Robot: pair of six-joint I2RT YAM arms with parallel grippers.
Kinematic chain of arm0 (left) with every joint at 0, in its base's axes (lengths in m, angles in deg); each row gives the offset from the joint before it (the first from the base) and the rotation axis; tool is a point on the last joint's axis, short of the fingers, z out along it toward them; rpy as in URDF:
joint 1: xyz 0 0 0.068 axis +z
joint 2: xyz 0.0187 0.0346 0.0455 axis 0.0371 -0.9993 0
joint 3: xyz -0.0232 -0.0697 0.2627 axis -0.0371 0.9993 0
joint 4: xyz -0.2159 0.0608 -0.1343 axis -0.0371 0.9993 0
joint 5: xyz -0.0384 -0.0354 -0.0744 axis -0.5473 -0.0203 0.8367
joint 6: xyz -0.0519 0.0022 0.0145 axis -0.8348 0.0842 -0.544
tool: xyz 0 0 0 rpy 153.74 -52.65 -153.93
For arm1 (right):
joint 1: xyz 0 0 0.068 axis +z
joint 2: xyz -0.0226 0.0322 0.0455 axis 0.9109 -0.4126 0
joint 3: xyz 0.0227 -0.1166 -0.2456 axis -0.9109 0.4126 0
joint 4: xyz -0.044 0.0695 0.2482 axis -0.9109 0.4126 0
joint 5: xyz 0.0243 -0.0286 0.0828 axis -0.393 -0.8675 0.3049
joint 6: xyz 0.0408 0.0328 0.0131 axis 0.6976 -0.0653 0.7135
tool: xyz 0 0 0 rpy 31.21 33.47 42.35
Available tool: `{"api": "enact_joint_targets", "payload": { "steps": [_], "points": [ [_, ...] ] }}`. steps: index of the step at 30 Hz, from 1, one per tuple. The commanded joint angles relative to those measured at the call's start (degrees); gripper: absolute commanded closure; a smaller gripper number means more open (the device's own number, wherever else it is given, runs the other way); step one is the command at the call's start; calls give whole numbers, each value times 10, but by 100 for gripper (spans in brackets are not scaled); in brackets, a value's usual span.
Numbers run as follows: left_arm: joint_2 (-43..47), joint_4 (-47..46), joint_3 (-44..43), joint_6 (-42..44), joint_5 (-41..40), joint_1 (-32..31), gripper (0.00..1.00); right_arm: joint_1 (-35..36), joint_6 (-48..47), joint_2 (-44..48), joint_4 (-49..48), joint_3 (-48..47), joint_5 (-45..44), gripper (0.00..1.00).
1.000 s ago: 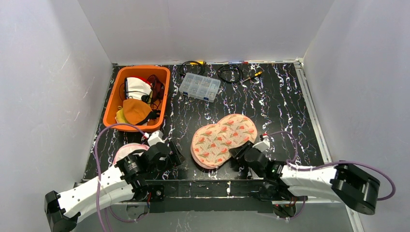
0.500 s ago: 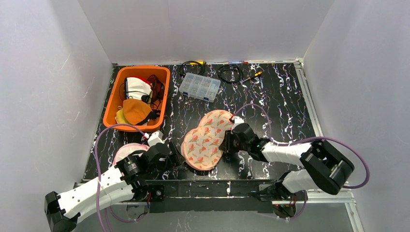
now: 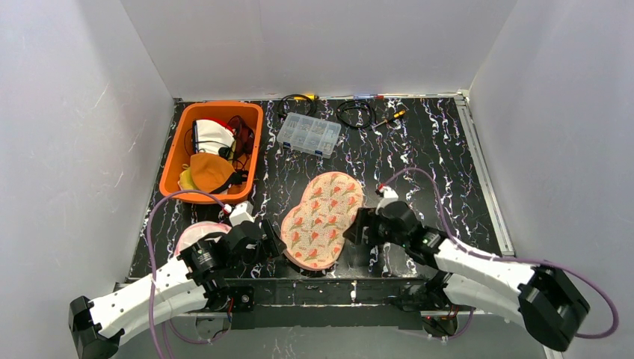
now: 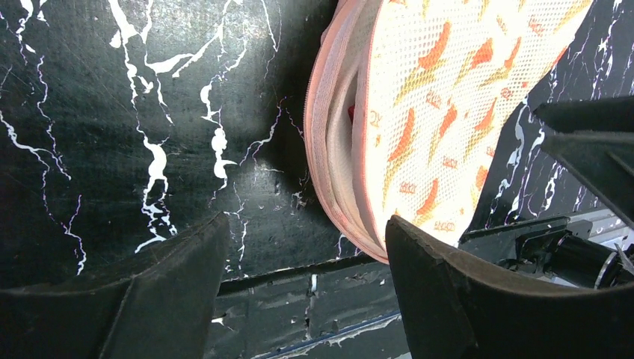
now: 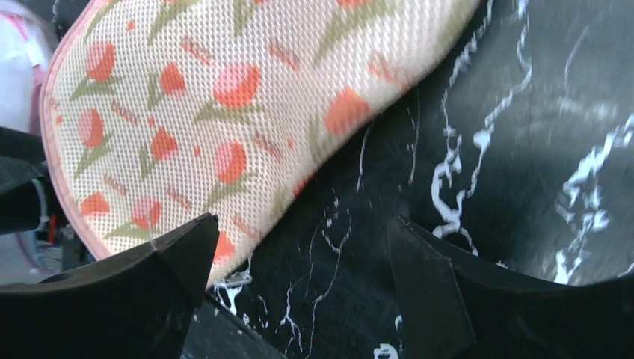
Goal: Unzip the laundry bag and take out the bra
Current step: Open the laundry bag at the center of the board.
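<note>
The left fingers [image 4: 172, 284] wait apart at the near end of the bag [image 3: 321, 217]. The right fingers [image 5: 149, 277] have just let go and stand apart beside it, having swung it round on the table [image 3: 419, 149] toward the left arm. Only the left wrist view shows the zip [image 4: 323, 134]; the overhead hides it. I judge unzipping comes next.

I'm in a lab test booth: plain white walls [image 3: 321, 45] box in my black marbled surface [image 3: 426, 149], loose cables [image 3: 339, 111] and a clear parts organizer [image 3: 309, 134] lying along its far edge.
</note>
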State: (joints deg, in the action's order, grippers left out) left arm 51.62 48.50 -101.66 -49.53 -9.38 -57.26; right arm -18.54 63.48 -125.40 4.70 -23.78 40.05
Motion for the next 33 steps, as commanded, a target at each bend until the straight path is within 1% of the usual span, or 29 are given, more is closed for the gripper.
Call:
{"api": "enact_joint_targets", "payload": {
  "steps": [1, 4, 7, 9, 13, 15, 18, 19, 20, 21, 22, 24, 27, 28, 30, 33],
  "points": [
    [3, 13, -10, 7, -25, 1, 26, 6, 133, 79, -120, 105, 11, 8],
    [0, -5, -2, 0, -17, 1, 26, 13, 194, 113, -193, 163, -3, 7],
    [-4, -24, 6, -9, -8, 1, 26, 17, 230, 103, -256, 192, -17, 7],
    [-7, -38, 14, -13, -1, 1, 26, 21, 243, 68, -287, 191, -17, 8],
    [-19, -54, 20, -18, 6, 1, 26, 34, 255, -50, -352, 171, -14, 11],
    [-27, -55, 17, -19, 6, 1, 26, 38, 247, -112, -370, 151, -10, 23],
    [-35, -40, 8, -18, 4, 1, 26, 39, 224, -194, -389, 119, 10, 51],
    [-36, -31, 5, -17, 3, 1, 26, 39, 212, -211, -377, 106, 11, 62],
    [-34, -22, 3, -14, 2, 1, 26, 38, 197, -223, -359, 94, 11, 69],
    [-32, -15, 0, -8, 2, 1, 27, 37, 178, -229, -350, 85, 11, 74],
    [-27, -7, -2, -2, 1, 1, 27, 35, 160, -233, -331, 77, 11, 76],
    [-16, 10, -5, 6, -3, 1, 26, 27, 111, -229, -260, 52, 6, 79],
    [9, 29, -4, 15, -14, 1, 26, 7, 20, -219, -154, 10, 1, 79],
    [17, 33, -2, 18, -17, 1, 27, 3, -16, -219, -103, -21, -10, 80],
    [29, 36, 1, 25, -22, 1, 26, -2, -92, -231, -20, -66, -29, 79],
    [32, 39, 0, 35, -25, 1, 26, -5, -156, -253, 67, -123, -46, 77]
  ]
}}
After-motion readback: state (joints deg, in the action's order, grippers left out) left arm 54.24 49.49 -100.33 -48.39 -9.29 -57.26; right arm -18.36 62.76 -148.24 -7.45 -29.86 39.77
